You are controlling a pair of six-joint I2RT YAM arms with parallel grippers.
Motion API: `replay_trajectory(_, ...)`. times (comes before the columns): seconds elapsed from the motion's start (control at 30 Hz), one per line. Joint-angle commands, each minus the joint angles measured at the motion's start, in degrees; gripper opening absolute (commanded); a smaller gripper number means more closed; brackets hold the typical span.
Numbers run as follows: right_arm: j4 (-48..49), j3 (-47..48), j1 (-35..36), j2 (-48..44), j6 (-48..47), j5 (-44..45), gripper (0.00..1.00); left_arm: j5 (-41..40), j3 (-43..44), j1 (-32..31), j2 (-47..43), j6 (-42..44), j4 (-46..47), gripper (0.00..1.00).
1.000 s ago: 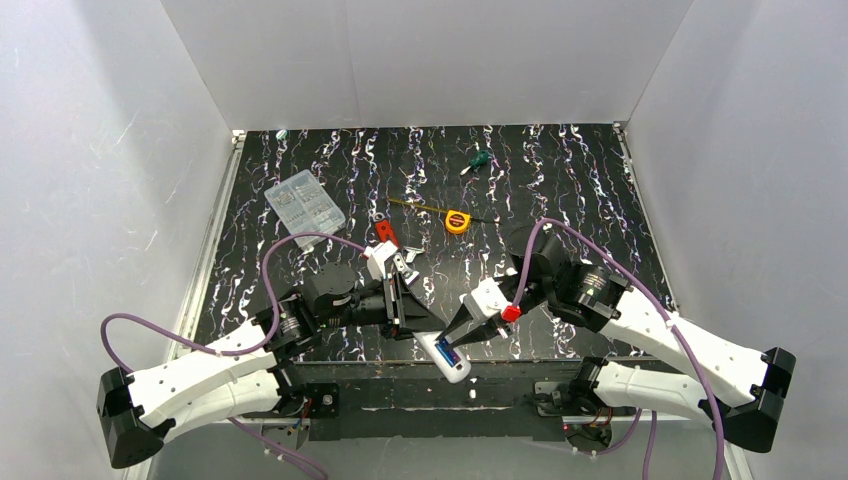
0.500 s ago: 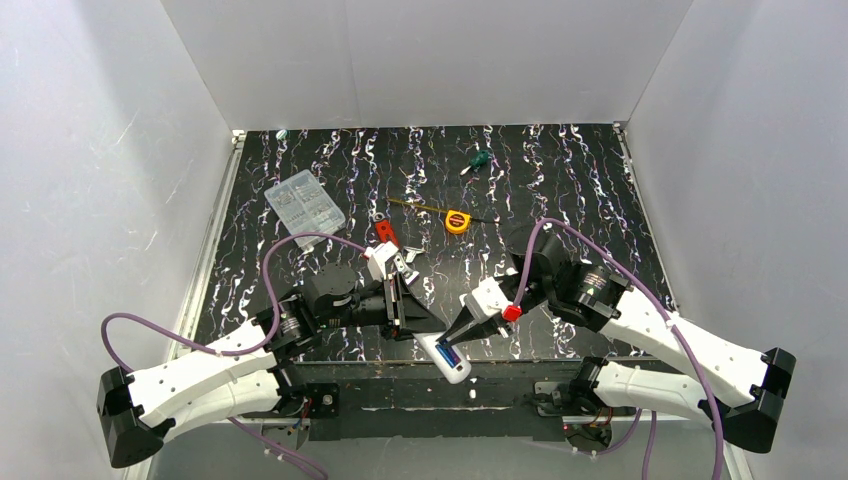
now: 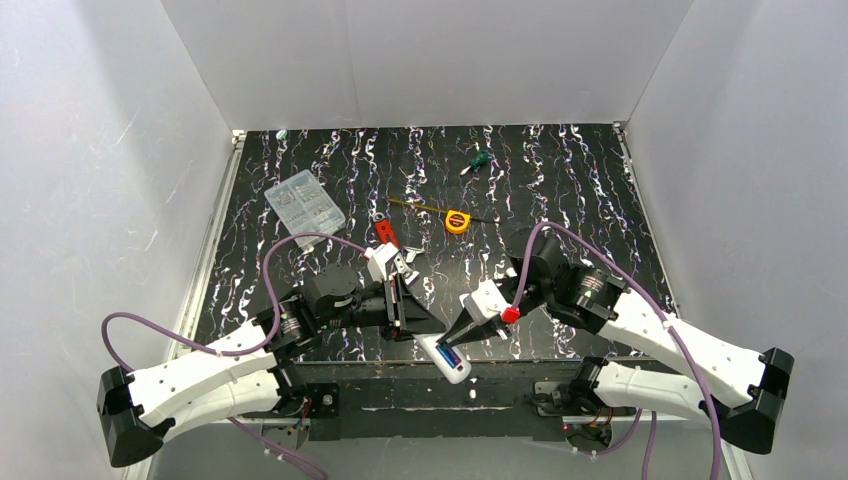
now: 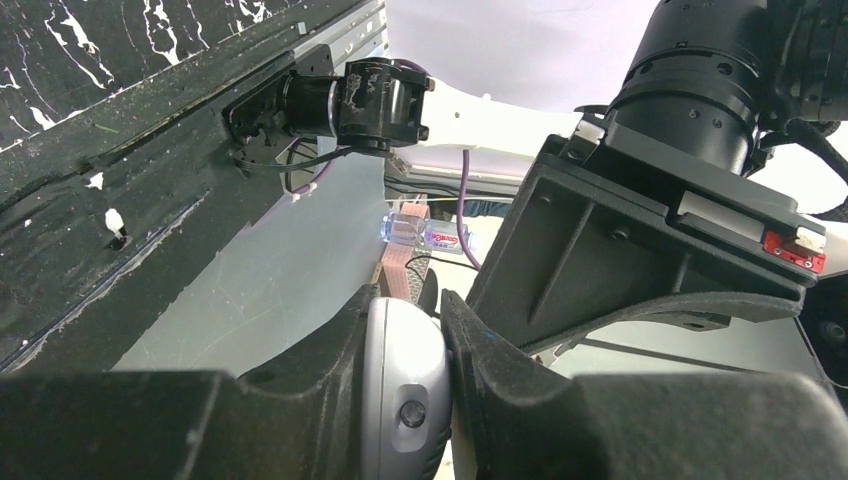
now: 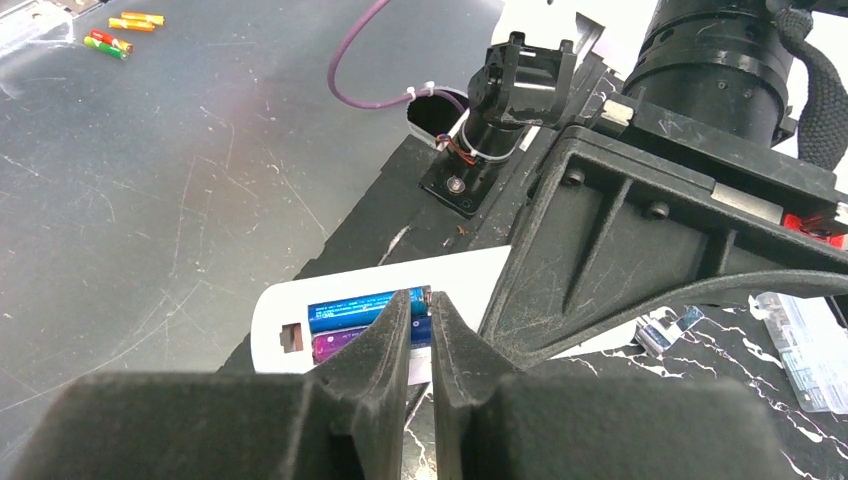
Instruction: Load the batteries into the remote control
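Batteries [image 5: 352, 311] both look seated in remote control [image 5: 285, 300] we clamp in left gripper [image 4: 405, 335]; right gripper [image 5: 421, 305], nearly closed, sits at their ends, likely final press.

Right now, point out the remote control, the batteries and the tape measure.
remote control [image 5: 278, 310], right wrist view, white shell at the compartment's end.
batteries [image 5: 345, 310], right wrist view, upper blue cell's label.
tape measure [image 3: 457, 221], top view, yellow case.

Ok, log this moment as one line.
left claw: shut on remote control | right claw: narrow gap, tips at batteries | batteries: two lying in remote control
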Motion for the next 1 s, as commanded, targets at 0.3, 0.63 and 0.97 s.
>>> replay_trajectory(0.3, -4.07, -3.76, -0.01, -2.13, 3.48, -0.57, 0.15, 0.12, 1.60, 0.25, -2.64, -0.42, 6.41, 0.00)
replay_trajectory(0.63, -2.49, -5.77, -0.03, -3.83, 5.75, 0.05, 0.14, -0.75, 1.21, 0.25, -2.74, -0.42, 8.01, 0.00)
replay_trajectory(0.97, 4.86, -11.47, -0.01, -9.31, 12.81, 3.79, 0.15, -1.38, 1.24, 0.25, -0.90, -0.77, 13.77, 0.00)
